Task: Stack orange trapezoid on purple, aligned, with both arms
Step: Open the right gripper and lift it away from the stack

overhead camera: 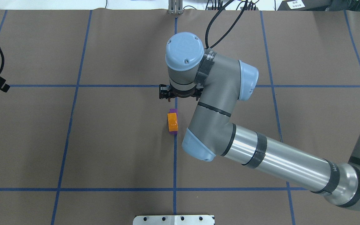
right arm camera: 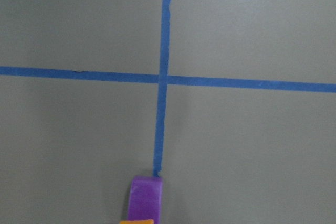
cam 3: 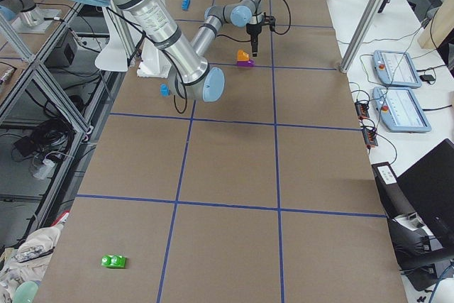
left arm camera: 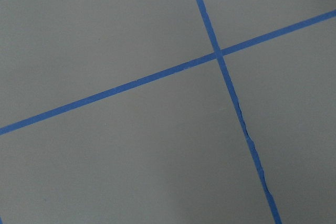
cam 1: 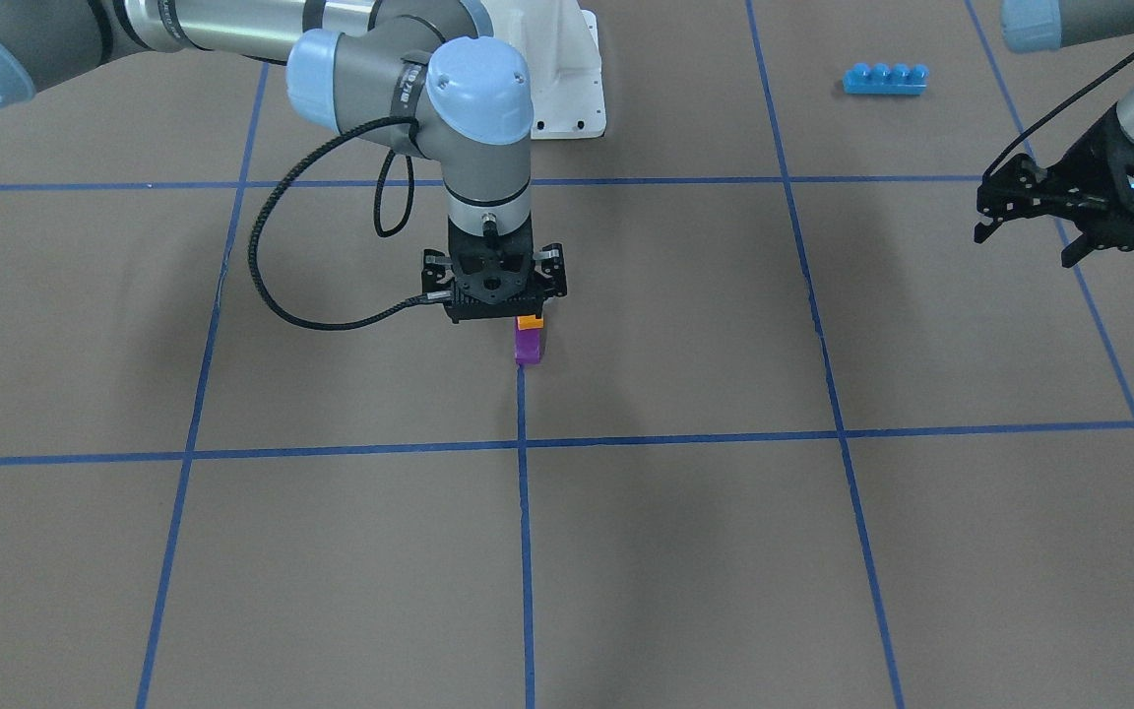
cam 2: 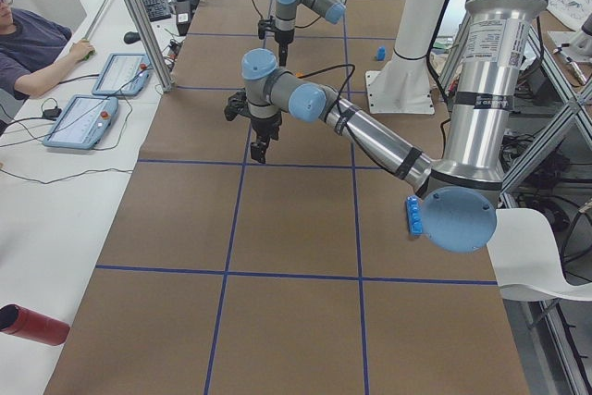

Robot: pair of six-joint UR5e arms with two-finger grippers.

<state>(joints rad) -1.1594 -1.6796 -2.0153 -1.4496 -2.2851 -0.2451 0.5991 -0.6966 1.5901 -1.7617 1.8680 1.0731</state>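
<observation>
The brown paper-covered table (cam 1: 685, 551) fills every view, marked into big squares by blue tape lines (cam 1: 525, 512).

My right arm (overhead camera: 261, 156) comes in from the lower right of the overhead view and bends toward the middle of the frame, with its wrist pointing straight down. My left arm (cam 2: 370, 131) shows only at the right edge of the front-facing view, well apart from the middle.

My right gripper (cam 1: 494, 310) hangs just left of centre in the front-facing view. Its jaws look spread and hold nothing. In the overhead view it sits just above the stack in the frame, beside the stack rather than around it. My left gripper (cam 1: 1025, 244) hovers at the far right of that front-facing view, its fingers parted and nothing between them.

The blue four-stud brick (cam 1: 885, 79) lies alone in the upper right of the front-facing view.

The purple block (cam 1: 528, 347) stands on a tape line near the centre. The orange trapezoid (overhead camera: 172, 122) sits on top of it, running the same way, with a little purple showing at both ends in the overhead view. My right wrist camera catches the stack at its bottom edge.
</observation>
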